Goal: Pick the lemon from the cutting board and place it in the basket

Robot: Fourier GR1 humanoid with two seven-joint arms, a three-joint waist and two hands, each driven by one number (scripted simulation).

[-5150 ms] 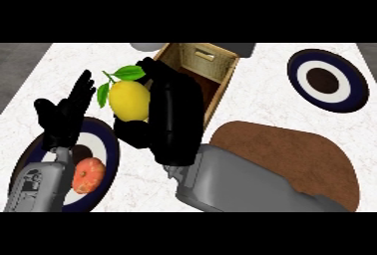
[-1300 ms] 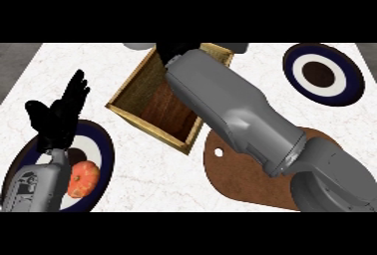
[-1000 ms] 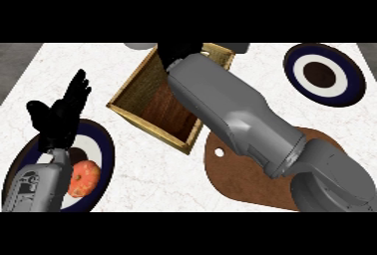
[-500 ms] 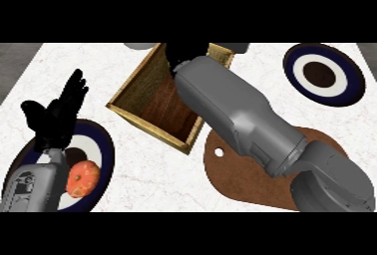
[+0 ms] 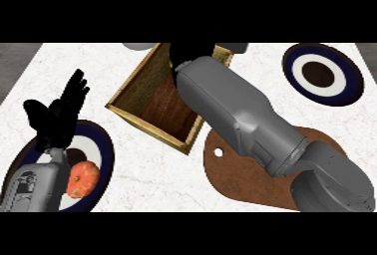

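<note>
Two plates (image 5: 94, 149) (image 5: 324, 73), one basket (image 5: 147, 94), one cutting board (image 5: 247, 179).

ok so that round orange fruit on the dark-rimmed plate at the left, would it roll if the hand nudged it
Probably. The round orange fruit looks smooth and nearly spherical, so a nudge would likely start it rolling. It lies on the dark-rimmed plate, whose shallow rim might slow it but hardly stop it. The open left hand is close above it.

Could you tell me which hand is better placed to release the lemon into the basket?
The right hand: its forearm stretches over the basket. The left hand rests open beside it, above a plate.
</note>
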